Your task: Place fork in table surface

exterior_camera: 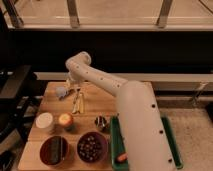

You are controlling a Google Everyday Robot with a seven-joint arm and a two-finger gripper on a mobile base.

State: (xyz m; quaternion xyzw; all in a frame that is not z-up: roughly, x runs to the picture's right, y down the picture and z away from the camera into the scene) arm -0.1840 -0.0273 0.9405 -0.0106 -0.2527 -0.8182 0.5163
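My gripper (70, 86) hangs low over the back left part of the wooden table surface (97, 102), at the end of the white arm that reaches in from the right. A thin dark sliver that may be the fork (74, 95) shows just below the gripper, beside a pale pair of sticks (78, 103). The gripper does not hold it; it lies on the boards.
A small grey-blue object (61, 91) lies left of the gripper. At the front stand a white cup (44, 121), an orange cup (65, 120), a metal cup (101, 122) and two dark bowls (54, 149) (91, 146). A green tray (114, 145) holding an orange item (121, 157) is at the right.
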